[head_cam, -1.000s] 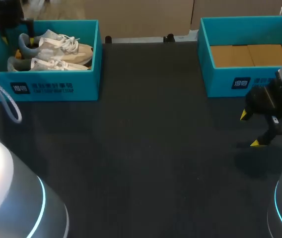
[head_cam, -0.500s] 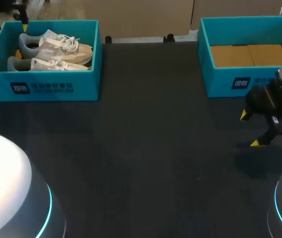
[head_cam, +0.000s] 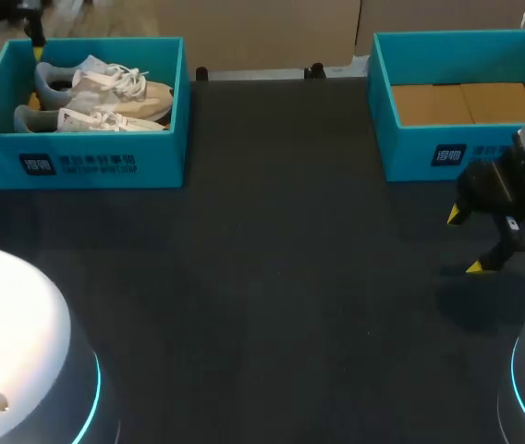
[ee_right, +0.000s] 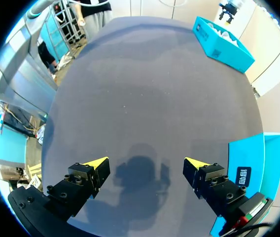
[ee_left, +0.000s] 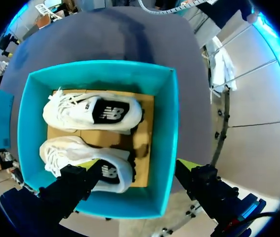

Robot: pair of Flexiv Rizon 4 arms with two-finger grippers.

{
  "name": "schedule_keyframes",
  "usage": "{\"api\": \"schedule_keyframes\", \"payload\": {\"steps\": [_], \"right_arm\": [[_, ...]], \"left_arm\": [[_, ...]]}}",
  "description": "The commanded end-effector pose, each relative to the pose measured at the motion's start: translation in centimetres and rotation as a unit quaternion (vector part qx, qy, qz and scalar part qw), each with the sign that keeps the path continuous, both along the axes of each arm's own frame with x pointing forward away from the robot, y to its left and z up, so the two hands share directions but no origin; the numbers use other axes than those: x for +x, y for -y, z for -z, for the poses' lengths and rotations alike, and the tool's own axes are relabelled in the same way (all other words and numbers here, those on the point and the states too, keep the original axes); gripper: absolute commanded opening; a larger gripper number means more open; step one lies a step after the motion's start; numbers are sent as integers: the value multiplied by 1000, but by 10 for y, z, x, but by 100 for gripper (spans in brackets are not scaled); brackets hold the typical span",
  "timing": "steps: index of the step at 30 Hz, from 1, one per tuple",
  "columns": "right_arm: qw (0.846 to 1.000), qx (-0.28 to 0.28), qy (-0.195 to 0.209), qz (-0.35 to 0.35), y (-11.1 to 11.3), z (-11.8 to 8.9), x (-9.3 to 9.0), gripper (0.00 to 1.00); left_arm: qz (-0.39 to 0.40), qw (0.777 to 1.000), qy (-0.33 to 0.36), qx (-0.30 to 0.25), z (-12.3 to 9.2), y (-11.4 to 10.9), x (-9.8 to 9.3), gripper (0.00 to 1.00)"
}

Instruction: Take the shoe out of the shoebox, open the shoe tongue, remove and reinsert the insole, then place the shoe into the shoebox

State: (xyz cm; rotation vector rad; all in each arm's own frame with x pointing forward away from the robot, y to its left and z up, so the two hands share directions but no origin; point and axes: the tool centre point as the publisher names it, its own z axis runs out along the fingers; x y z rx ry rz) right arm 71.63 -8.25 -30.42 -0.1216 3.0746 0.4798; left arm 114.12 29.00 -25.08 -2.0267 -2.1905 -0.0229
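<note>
Dark table (head_cam: 281, 277), no loose items on it. Right gripper (head_cam: 464, 240) low over the right side, just in front of right box (head_cam: 447, 153); in its wrist view (ee_right: 146, 163) fingers spread wide, gripping nothing, only own shadow on the table below. Right box open-topped, teal, with only a cardboard liner (head_cam: 461, 102) inside. Left box (head_cam: 87, 162) at the far left, same teal, well apart from the right one; also seen far off past the right fingers (ee_right: 224, 44). Both shoes in the left box, side by side on their soles, heels left, toes right: front shoe (head_cam: 87, 120) against the front wall, back shoe (head_cam: 105, 88) behind it. Left gripper (head_cam: 8, 42) up above that box's far-left corner. Its wrist view (ee_left: 137, 165) looks straight down into the box (ee_left: 169, 123): fingers wide apart, touching nothing, one finger (ee_left: 88, 165) above one shoe's heel (ee_left: 110, 173), the other outside the wall.
</note>
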Motion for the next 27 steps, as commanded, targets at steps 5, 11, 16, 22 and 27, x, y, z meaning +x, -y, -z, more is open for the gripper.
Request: {"api": "schedule_keyframes", "payload": {"steps": [5,11,16,22,27], "right_arm": [[1000,-1,1,0,0,0,-1,100],[1000,-1,1,0,0,0,-1,100],[1000,-1,1,0,0,0,-1,100],[1000,-1,1,0,0,0,-1,100],[1000,-1,1,0,0,0,-1,100]], "left_arm": [[12,1000,7,20,0,-1,-50,100],[16,1000,9,16,-5,-4,-53,100],[16,1000,9,16,-5,-4,-53,100],[28,999,1,19,8,0,-63,100],[44,999,-11,19,28,0,-74,100]]}}
